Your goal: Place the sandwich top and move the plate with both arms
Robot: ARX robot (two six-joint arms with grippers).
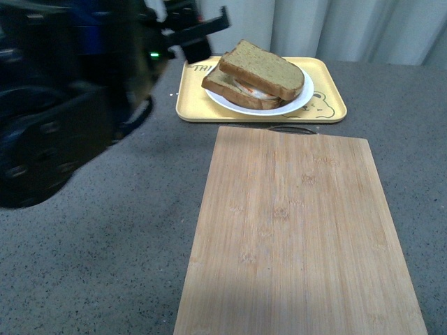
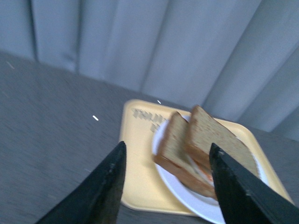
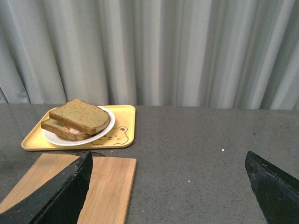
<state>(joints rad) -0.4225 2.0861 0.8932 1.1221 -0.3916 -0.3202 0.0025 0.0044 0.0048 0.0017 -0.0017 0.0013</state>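
The sandwich top (image 1: 263,68) is a plain tan bread slice. It lies askew on a lower slice with egg, on the round white plate (image 1: 302,102). The plate stands on a yellow bear-printed tray (image 1: 328,112) at the far middle of the table. My left arm fills the front view's left side; its open, empty gripper (image 2: 167,161) hovers just left of the tray, jaws pointing at the sandwich top (image 2: 219,137) and plate (image 2: 187,196). My right gripper (image 3: 168,175) is open and empty, well to the right of the sandwich top (image 3: 80,115) and plate (image 3: 105,127). It is out of the front view.
A long bamboo cutting board (image 1: 297,237) lies on the grey speckled table, its far end close to the tray. It also shows in the right wrist view (image 3: 100,186). Grey curtains (image 3: 187,46) hang behind the table's far edge.
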